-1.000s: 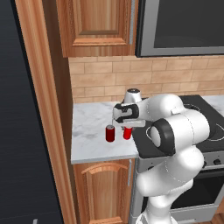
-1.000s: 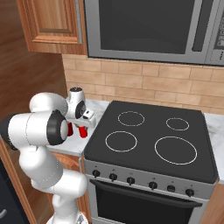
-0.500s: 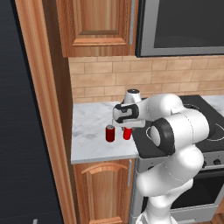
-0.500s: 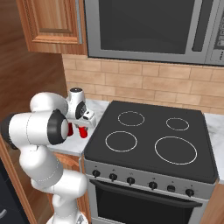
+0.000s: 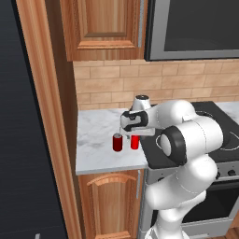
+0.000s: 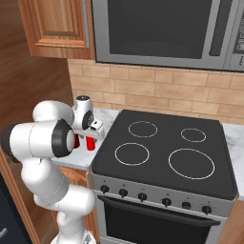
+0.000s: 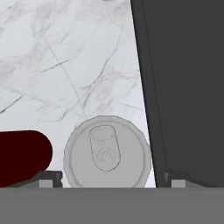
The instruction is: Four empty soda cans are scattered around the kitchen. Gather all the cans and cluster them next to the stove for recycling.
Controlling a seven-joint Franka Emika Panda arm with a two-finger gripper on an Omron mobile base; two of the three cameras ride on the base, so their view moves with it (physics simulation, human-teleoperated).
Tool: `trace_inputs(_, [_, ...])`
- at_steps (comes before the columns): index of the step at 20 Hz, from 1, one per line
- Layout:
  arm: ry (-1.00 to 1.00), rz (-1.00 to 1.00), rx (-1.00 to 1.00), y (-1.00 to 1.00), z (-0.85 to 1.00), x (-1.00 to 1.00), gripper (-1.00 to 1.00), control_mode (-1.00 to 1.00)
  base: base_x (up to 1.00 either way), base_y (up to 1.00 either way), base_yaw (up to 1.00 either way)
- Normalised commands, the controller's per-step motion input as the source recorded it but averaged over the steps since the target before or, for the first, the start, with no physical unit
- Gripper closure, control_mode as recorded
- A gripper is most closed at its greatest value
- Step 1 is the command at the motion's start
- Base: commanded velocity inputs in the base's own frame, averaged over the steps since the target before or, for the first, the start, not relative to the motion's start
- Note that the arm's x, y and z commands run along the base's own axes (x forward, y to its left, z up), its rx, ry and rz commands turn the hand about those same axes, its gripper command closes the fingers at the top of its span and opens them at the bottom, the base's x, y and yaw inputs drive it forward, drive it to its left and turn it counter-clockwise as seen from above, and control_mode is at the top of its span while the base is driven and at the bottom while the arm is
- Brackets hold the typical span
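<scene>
The wall (image 5: 149,79) behind the work area is tan brick, with a wooden cabinet (image 5: 105,28) above the counter and a microwave (image 6: 167,28) above the stove.

The stove (image 6: 167,152) has a black glass top with four white rings over a steel oven front carrying a row of knobs. Its left edge borders the counter (image 5: 98,135), a short run of white marble above a wooden cabinet door (image 5: 112,205).

My arm (image 5: 186,140) reaches across the stove's front left corner toward the counter. My hand points straight down over the counter strip just beside the stove.

Two red cans stand upright on the counter, close together. The near can (image 5: 135,142) stands just beside the stove edge, directly under my hand. In the hand view its silver top (image 7: 107,151), with the tab outline, sits between my two finger tips and close to the dark stove edge on the right. The far can (image 5: 117,142) stands just beside the near can, on the side away from the stove.

My gripper (image 7: 109,177) is spread wide: one finger tip (image 7: 50,177) shows left of the can top and the other right of it, each with a gap to the rim. The can is not clamped.
</scene>
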Motion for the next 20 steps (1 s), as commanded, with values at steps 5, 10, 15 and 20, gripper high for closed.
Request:
trace_inputs(5, [-0.01, 0.0, 0.0, -0.01, 0.14, 0.0, -1.0, -1.0, 0.0, 0.0, 0.0])
trace_inputs(10, [-0.03, 0.0, 0.0, 0.0, 0.29, 0.0, -1.0, -1.0, 0.0, 0.0, 0.0])
trace_inputs(15, [-0.01, 0.0, 0.0, 0.0, 0.37, -0.09, -1.0, -1.0, 0.0, 0.0, 0.0])
trace_inputs(20, [0.0, 0.01, 0.0, 0.0, 0.2, -0.57, -1.0, -1.0, 0.0, 0.0, 0.0])
